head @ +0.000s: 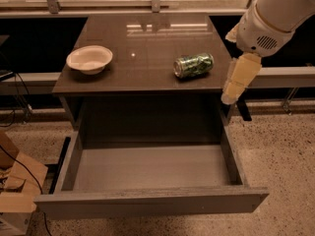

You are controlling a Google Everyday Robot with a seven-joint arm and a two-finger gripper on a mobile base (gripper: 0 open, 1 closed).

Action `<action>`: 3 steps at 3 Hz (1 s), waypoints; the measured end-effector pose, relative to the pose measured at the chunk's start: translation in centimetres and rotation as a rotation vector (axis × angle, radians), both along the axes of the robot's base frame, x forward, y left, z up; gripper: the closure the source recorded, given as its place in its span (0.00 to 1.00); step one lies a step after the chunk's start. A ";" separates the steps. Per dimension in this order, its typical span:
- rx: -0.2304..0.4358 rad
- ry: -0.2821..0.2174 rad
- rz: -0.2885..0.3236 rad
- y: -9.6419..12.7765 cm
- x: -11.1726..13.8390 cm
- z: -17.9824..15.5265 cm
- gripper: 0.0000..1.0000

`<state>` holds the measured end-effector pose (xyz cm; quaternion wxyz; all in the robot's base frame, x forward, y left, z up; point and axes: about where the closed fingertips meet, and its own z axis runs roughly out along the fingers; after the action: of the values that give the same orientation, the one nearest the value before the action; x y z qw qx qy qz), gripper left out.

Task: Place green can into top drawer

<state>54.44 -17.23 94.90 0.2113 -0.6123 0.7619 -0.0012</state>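
Gripper (236,82) hangs off the right edge of the tabletop (147,38), just beside the front corner, pointing down. It carries nothing. You cannot tell from this angle whether it is apart or together, as only one cream face shows. Arm (275,14) reaches in from the upper right.

Green can (193,65) lies on its side on the tabletop, right of centre and close to the front edge, one silver end turned front-left. It is near the gripper but not touching it.

Top drawer (147,167) stands pulled out under the front edge, grey bottom showing. Likely reason: the drop zone sits right below and in front of the can, so your carry is short, forward and down.

Bowl (89,59) sits upright on the left side, well apart from the can and out of your path.

Judgement: you are at the approach, grasp not yet made. Expect to lower towards the surface and move left to the can. A can on its side rolls, so a sideways nudge could send it off the front edge. Close across its body, not its ends
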 end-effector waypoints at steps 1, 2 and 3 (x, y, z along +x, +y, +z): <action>0.001 -0.007 -0.002 0.1 0.3 0.0 0.00; 0.012 -0.069 -0.018 0.7 2.6 0.4 0.00; 0.039 -0.110 0.020 0.9 6.1 -0.1 0.00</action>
<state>60.50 -16.38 94.77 0.2648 -0.6149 0.7427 -0.0181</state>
